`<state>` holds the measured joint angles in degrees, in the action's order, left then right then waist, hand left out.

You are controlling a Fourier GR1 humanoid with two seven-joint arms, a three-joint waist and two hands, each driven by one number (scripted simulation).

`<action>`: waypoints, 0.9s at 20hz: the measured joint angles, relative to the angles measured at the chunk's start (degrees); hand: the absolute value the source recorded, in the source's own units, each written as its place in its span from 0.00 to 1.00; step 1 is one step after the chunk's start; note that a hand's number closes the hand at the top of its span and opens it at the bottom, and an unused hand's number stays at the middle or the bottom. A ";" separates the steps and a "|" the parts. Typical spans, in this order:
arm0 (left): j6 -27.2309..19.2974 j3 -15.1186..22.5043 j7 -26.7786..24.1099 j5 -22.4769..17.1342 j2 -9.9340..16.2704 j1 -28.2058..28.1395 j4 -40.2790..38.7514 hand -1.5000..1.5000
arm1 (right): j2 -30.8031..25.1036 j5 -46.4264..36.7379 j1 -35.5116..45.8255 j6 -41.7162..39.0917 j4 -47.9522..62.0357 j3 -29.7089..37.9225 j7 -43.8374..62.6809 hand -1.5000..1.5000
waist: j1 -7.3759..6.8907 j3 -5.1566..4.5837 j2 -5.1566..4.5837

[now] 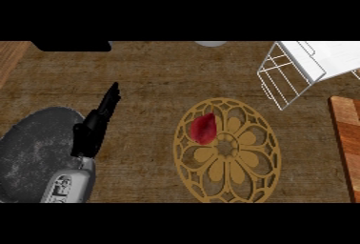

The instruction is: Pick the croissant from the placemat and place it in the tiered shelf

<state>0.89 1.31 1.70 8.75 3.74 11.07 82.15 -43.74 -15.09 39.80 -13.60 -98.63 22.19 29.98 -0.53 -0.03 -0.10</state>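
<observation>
Robot hand left of upright-lying croissant

croissant on placemat, tiered shelf behind right

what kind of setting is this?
Probably a kitchen or dining counter: a brown wood-grain counter top carries a round gold openwork placemat with a dark red item lying on it, and a white wire tiered shelf stands at the far right.
</observation>
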 measured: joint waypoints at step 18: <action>0.93 -0.07 -0.58 0.09 0.40 -1.53 1.46 0.50 | 2.69 -17.20 10.11 17.01 26.81 -9.74 -23.65 1.00 | -0.53 0.01 -0.14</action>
<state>1.82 1.24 1.12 8.84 4.14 9.55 83.61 -41.05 -32.29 49.91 3.41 -71.82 12.45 6.33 -1.06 -0.02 -0.24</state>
